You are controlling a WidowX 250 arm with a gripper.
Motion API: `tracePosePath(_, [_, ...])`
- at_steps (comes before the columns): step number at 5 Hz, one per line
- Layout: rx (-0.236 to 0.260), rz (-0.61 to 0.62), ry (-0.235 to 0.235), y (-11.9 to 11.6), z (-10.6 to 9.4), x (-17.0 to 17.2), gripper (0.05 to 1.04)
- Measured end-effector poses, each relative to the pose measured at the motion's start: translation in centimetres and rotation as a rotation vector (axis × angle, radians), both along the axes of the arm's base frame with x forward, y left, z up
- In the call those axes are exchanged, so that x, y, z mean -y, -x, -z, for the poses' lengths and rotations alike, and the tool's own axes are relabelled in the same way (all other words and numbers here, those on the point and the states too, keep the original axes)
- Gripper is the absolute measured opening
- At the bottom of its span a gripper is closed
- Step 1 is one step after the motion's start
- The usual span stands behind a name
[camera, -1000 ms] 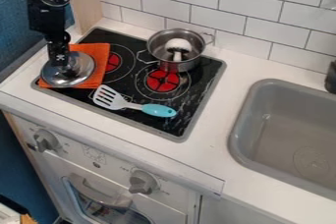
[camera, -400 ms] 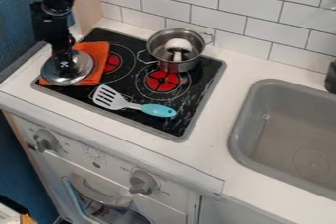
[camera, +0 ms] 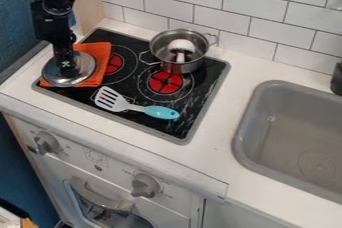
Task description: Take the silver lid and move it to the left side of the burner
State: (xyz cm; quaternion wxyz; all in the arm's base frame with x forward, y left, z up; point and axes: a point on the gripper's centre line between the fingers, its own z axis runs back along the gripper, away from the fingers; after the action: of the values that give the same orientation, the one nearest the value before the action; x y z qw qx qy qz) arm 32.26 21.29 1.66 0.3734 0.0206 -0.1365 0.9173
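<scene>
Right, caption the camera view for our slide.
Black pincer over the silver lid on an orange cloth, beside a spatula and pot.

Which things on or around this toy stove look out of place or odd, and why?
What looks like a mushroom sits in the metal pot, normal for cooking. The orange cloth under the silver lid lies on the stove top, partly over a burner area. Nothing looks clearly spilled.

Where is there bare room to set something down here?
The white counter between the cooktop and the sink is free, as is the sink's visible floor. Crowded: the cooktop's left end, with gripper, silver lid and orange cloth; the pot and spatula take more.
</scene>
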Motion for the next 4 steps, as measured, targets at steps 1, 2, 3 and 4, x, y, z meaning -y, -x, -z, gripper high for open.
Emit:
tracePosePath(1, [0.019, 0.008, -0.007, 0.0, -0.4, 0.2, 0.268])
tracePosePath(2, [0.099, 0.073, -0.099, -0.3, -3.5, 1.2, 0.268])
tracePosePath(3, [0.209, 0.109, -0.14, -0.8, -7.3, 2.2, 0.268])
tracePosePath(4, [0.277, 0.166, -0.112, -1.4, -9.1, 4.4, 0.268])
